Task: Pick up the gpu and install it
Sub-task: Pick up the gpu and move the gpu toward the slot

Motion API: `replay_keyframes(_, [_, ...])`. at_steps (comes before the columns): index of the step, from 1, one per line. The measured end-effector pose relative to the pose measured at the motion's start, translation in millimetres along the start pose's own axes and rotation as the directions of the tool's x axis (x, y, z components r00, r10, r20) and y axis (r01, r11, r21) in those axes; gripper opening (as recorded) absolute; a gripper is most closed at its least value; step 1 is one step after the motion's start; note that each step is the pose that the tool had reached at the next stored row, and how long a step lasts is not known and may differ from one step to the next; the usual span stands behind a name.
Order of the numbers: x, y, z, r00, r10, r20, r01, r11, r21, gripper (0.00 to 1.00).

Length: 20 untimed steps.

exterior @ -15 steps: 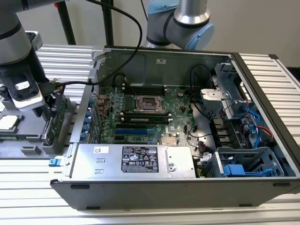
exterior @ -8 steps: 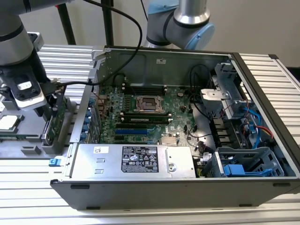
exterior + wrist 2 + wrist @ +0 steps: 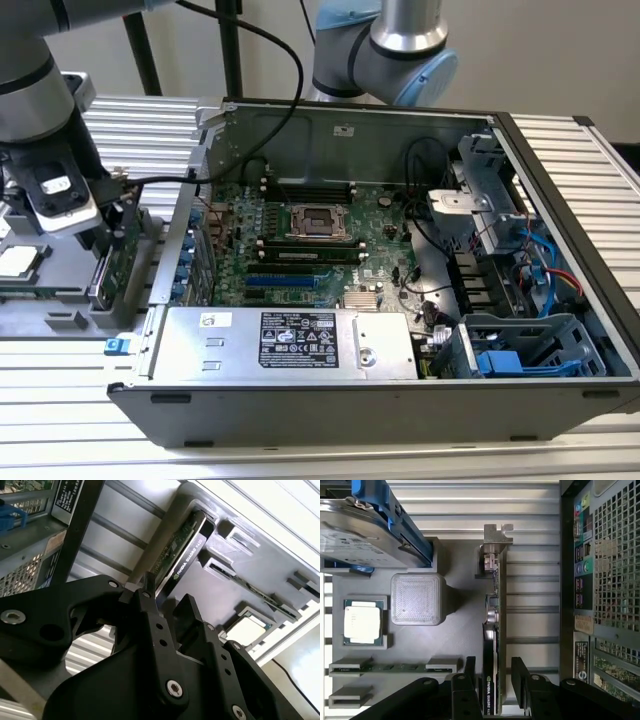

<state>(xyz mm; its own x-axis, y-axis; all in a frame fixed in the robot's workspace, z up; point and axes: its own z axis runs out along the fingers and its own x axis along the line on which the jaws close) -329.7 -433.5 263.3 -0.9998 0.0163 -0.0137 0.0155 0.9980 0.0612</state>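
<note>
While the gpu (image 3: 494,625) stands on edge in its slot along the grey tray's (image 3: 460,630) edge nearest the PC case (image 3: 600,580), it is straddled by the gripper (image 3: 492,669), which is spread, w/ pads (image 3: 470,677) apparently not yet pressed on. A good grasp is judged to need pads centred & squared flat to both faces, clear of the bracket (image 3: 496,535). Also held in the tray: CPU (image 3: 362,622), hard drive (image 3: 355,535), RAM stick (image 3: 390,667), grey block (image 3: 417,599), none obstructing. The case wall is near.

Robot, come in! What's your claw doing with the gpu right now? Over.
Open claw straddles gpu, one finger each side. It stands on edge in tray, beside the computer case. Nothing seen blocking.
</note>
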Motion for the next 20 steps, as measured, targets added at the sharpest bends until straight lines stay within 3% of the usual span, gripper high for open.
replay_keyframes(20, [0.2, 0.2, 15.2, 1.0000, 0.000, 0.0000, 0.000, 1.0000, 0.0000, 1.00])
